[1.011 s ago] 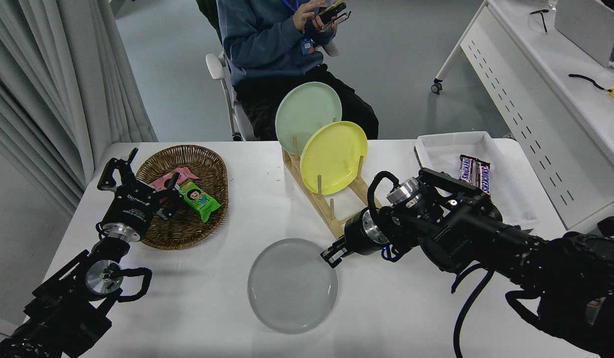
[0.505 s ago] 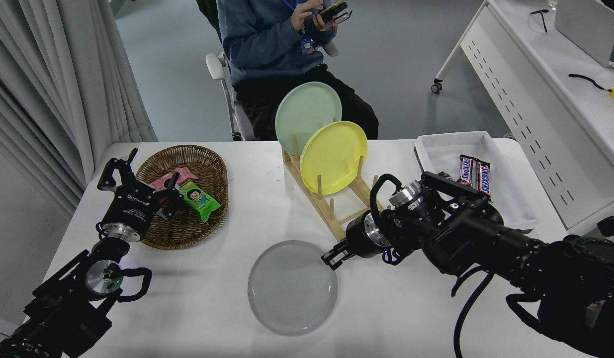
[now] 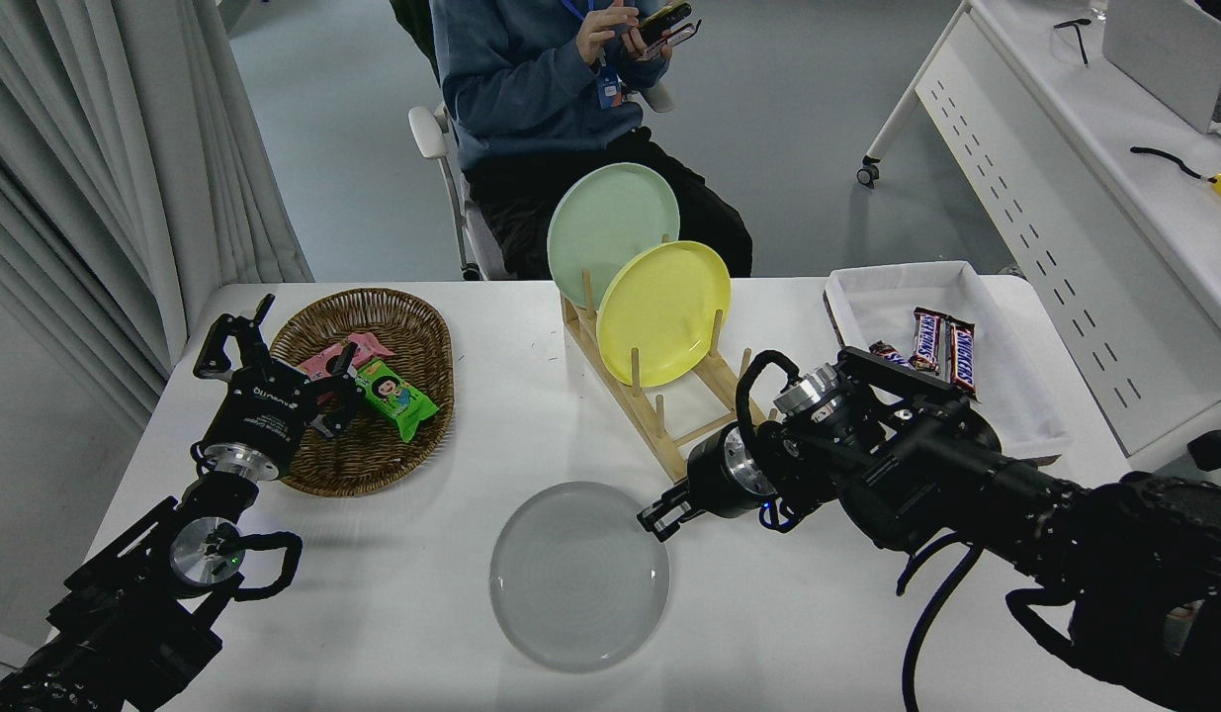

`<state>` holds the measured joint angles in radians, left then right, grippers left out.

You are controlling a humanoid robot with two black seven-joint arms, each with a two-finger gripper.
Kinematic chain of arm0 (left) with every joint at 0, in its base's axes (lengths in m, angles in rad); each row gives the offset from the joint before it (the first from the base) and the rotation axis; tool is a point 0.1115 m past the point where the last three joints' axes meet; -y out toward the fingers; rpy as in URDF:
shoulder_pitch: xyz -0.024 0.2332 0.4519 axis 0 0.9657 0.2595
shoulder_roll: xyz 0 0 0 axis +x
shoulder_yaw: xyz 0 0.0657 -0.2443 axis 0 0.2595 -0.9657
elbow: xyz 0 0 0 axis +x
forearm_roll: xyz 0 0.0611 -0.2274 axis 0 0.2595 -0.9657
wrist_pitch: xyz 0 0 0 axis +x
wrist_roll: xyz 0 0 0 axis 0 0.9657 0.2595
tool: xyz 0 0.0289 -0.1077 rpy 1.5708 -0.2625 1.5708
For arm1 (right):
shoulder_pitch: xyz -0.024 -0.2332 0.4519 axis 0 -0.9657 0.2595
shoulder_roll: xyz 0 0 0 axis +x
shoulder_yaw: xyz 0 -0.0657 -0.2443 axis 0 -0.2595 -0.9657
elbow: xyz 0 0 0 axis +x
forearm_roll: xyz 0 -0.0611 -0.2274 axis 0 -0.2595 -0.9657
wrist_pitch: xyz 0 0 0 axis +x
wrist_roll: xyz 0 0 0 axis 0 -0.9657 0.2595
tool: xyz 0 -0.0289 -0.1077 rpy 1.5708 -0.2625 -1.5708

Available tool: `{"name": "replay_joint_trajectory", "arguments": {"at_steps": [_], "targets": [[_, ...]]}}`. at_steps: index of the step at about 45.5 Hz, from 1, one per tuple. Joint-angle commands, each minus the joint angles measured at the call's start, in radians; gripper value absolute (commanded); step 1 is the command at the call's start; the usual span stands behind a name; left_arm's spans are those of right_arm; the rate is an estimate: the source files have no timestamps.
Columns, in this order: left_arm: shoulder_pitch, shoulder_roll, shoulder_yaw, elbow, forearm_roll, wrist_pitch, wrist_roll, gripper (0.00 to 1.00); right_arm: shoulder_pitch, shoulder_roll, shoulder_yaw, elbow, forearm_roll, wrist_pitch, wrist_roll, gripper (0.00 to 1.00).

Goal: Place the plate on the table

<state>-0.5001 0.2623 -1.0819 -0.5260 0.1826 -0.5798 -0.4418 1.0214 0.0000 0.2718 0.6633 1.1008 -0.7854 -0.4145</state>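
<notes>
The light-grey plate (image 3: 578, 577) lies low and nearly flat over the white table (image 3: 392, 613), in the front middle. My right gripper (image 3: 657, 518) comes in from the right and is shut on the plate's upper right rim. My left gripper (image 3: 282, 358) is parked at the lower left, open and empty, beside the wicker basket.
A wooden rack (image 3: 669, 415) behind the plate holds a yellow plate (image 3: 663, 311) and a pale green plate (image 3: 610, 229). A wicker basket (image 3: 373, 450) with snacks stands at the left. A white tray (image 3: 1005, 396) with chocolate bars stands at the right. A person sits at the far side.
The plate has sunk a little and tipped flatter, shifting slightly toward the camera and left. My right gripper came down with it. The left arm has not moved.
</notes>
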Motion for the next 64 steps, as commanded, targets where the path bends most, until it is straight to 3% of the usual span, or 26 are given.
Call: {"name": "replay_joint_trajectory", "arguments": {"at_steps": [1,46,47,48,49,50,64], "targets": [[0.0,0.0,0.0,0.001,0.0,0.0,0.0,1.0,-0.001,0.0,0.021,0.002,-0.007,0.0,0.0,0.0],[0.0,0.0,0.0,0.0,0.0,0.0,0.0,1.0,-0.043,0.0,0.023,0.004,-0.056,0.0,0.0,0.0],[0.0,0.0,0.0,0.001,0.0,0.0,0.0,1.0,-0.041,0.0,0.023,0.006,-0.056,0.0,0.0,0.15],[0.0,0.0,0.0,0.001,0.0,0.0,0.0,1.0,-0.041,0.0,0.023,0.006,-0.056,0.0,0.0,0.48],[0.0,0.0,0.0,0.0,0.0,0.0,0.0,1.0,-0.041,0.0,0.024,0.006,-0.055,0.0,-0.001,0.94],[0.0,0.0,0.0,0.0,0.0,0.0,0.0,1.0,-0.041,0.0,0.024,0.006,-0.055,0.0,-0.003,1.0],[0.0,0.0,0.0,0.0,0.0,0.0,0.0,1.0,-0.027,0.0,0.021,0.041,-0.101,0.0,-0.001,1.0]]}}
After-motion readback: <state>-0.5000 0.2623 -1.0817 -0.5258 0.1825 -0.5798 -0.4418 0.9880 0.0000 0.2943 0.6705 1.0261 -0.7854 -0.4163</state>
